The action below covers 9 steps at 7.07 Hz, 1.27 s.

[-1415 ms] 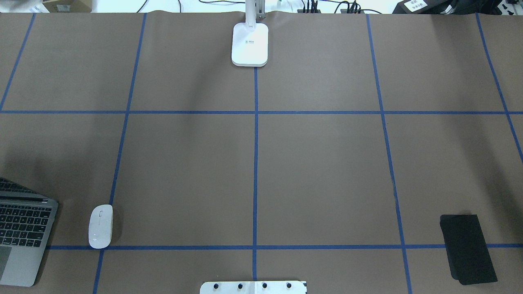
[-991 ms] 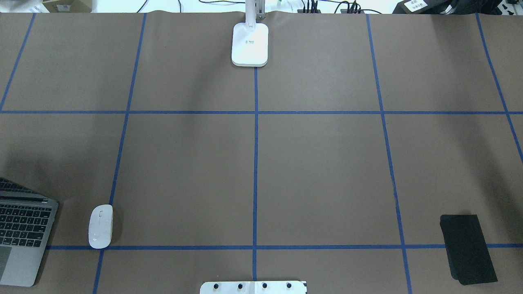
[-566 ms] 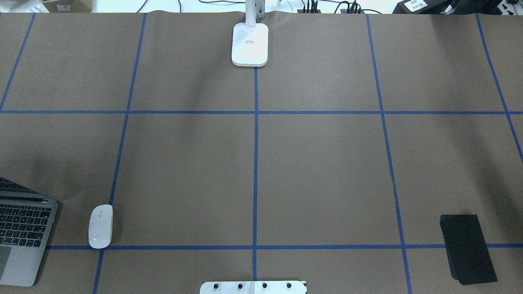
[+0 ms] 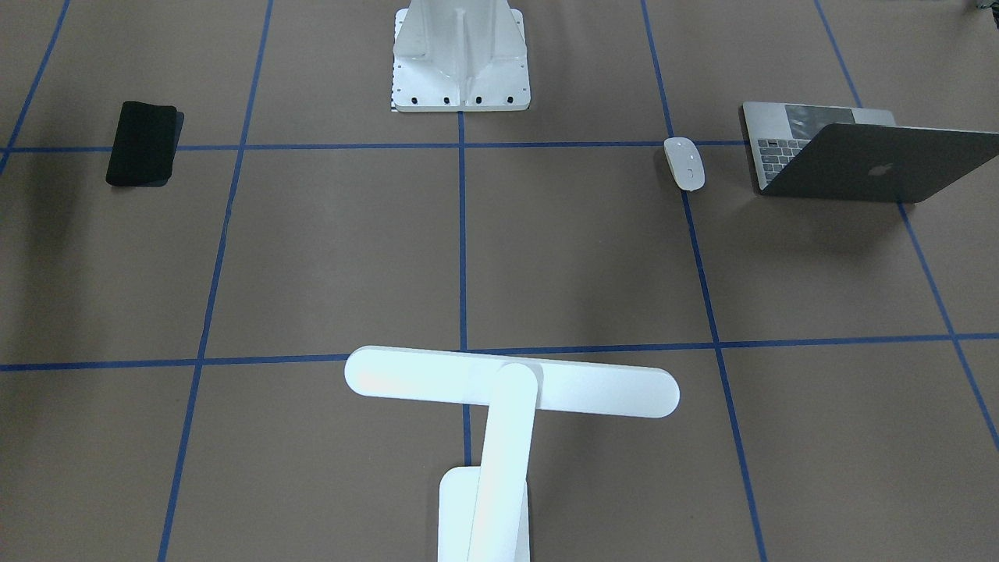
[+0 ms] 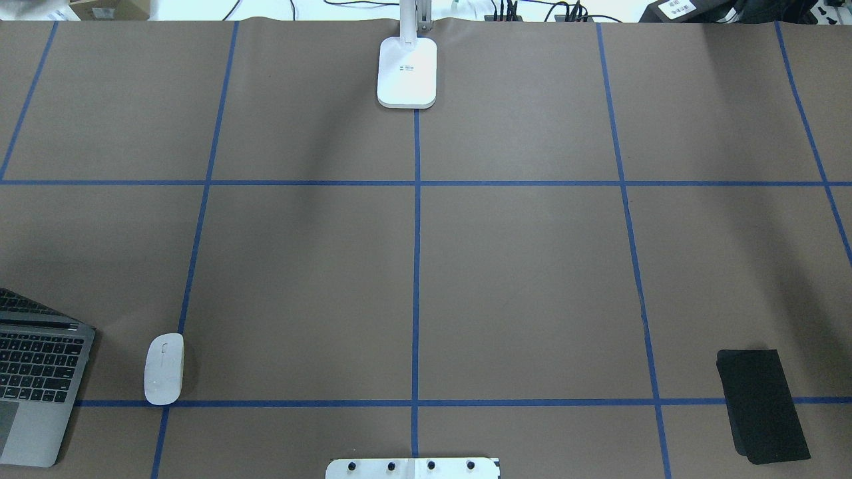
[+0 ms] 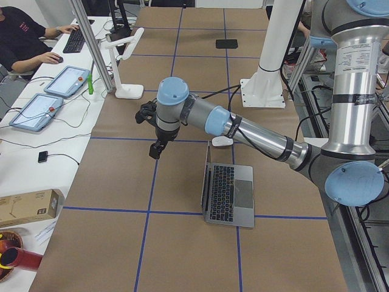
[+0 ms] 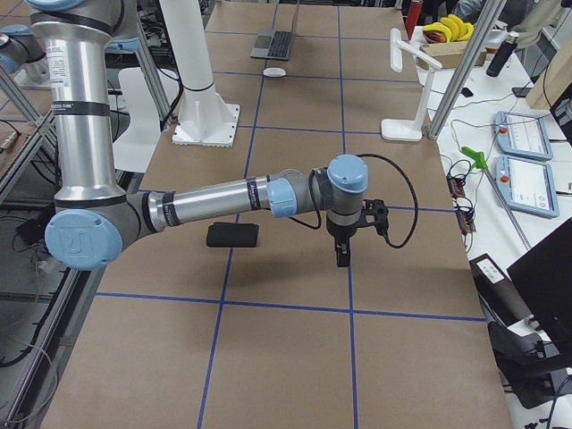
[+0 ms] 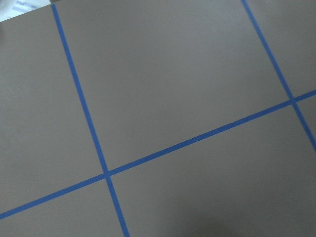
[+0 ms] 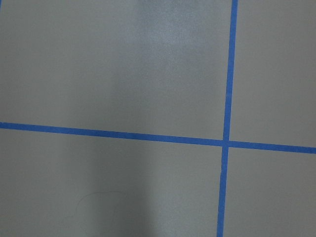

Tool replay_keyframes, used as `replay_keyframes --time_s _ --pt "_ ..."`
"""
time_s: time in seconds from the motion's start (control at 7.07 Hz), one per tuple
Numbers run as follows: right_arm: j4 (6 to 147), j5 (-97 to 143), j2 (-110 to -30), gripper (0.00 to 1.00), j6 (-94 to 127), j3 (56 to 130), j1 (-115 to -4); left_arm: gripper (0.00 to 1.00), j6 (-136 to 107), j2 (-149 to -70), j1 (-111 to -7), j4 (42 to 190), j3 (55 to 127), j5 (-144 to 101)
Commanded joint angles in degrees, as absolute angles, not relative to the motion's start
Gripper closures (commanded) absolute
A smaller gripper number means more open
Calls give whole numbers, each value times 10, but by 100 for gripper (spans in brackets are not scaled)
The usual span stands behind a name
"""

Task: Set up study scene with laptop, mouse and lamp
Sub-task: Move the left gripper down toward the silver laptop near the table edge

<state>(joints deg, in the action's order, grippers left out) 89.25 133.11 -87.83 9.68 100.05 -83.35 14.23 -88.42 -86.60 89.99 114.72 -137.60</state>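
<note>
Working across from my left, the laptop (image 5: 36, 379) sits open at the near-left corner of the desk (image 5: 532, 279), keyboard toward the robot and lid raised. The mouse (image 5: 164, 369) lies just beside it on the right, not touching, on the taped line. The left end effector (image 6: 155, 151) hangs above bare paper beyond the laptop's lid. It shows only in the side view, and it stands wide open; nothing appears to be in it. At the far middle edge the lamp (image 5: 407, 73) stands upright. The right end effector (image 7: 341, 259) hovers over bare desk near the black mat (image 5: 762, 406); it is wide open too, and it looks to carry nothing.

I judge the setup has barely begun, with the laptop the likely first move. I'd bring the left arm low at the base edge, not the thin lid, slide it slowly toward centre, and keep it from sweeping the mouse along.
</note>
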Motion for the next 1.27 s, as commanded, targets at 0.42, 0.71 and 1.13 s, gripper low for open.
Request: replay_keyframes --time_s 0.42,0.71,1.13 --pt "893 1332 -882 0 98 995 -824 0 441 -830 -828 902 1161 -1375" --pt "893 1332 -882 0 101 995 -817 0 444 -793 -803 900 1159 -1375" --pt "892 1332 -882 0 101 995 -813 0 444 -773 -787 894 1157 -1375"
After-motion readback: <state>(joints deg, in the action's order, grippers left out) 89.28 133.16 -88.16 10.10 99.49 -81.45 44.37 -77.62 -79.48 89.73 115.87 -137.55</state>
